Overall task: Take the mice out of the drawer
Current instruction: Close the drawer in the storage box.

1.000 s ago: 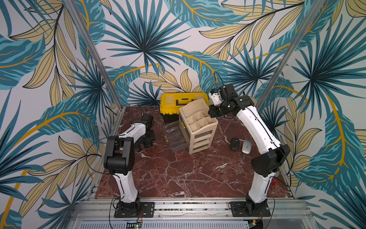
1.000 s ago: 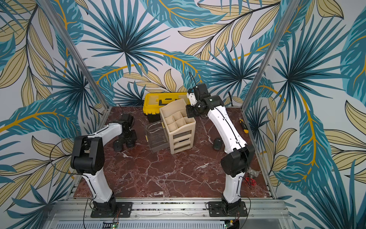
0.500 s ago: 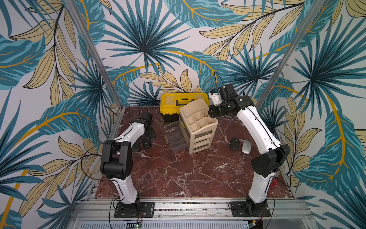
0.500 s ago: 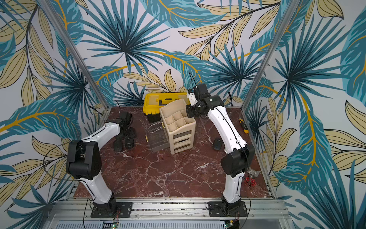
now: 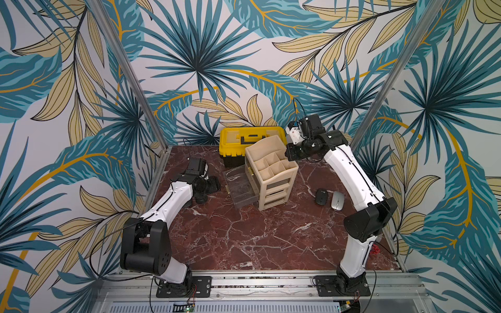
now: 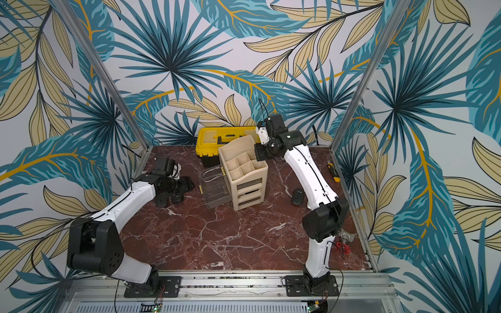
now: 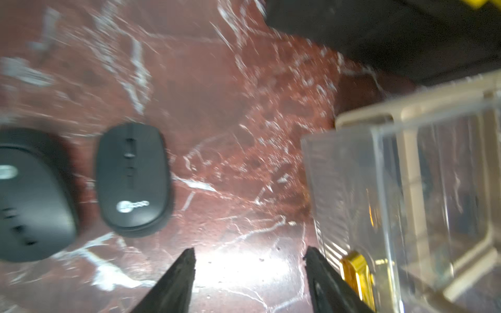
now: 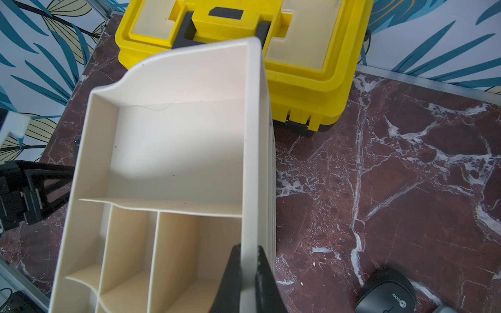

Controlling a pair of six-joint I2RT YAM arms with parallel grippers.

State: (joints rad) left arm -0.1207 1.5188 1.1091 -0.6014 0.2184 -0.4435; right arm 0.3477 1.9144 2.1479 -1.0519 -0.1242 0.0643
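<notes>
The clear drawer (image 5: pixel 240 187) (image 7: pixel 406 189) stands pulled out of the beige organizer (image 5: pixel 273 173) and looks empty. Two black mice (image 7: pixel 132 178) (image 7: pixel 29 200) lie on the marble left of it, seen in a top view (image 6: pixel 161 200) (image 6: pixel 177 200). Another black mouse (image 5: pixel 321 196) (image 8: pixel 387 292) and a silver-grey mouse (image 5: pixel 337 200) lie right of the organizer. My left gripper (image 7: pixel 249 252) (image 5: pixel 214 184) hovers open over bare marble between the two left mice and the drawer's front. My right gripper (image 8: pixel 248 248) (image 5: pixel 291 154) is shut on the organizer's top wall.
A yellow toolbox (image 5: pixel 252 138) (image 8: pixel 298 54) stands behind the organizer against the back wall. A yellow-and-black utility knife (image 6: pixel 333 171) lies by the right wall. Red wires (image 6: pixel 343 248) lie at the right arm's base.
The left arm's elbow has swung to the front and left, and its gripper has turned toward the drawer with its jaws apart. The right arm has not moved.
</notes>
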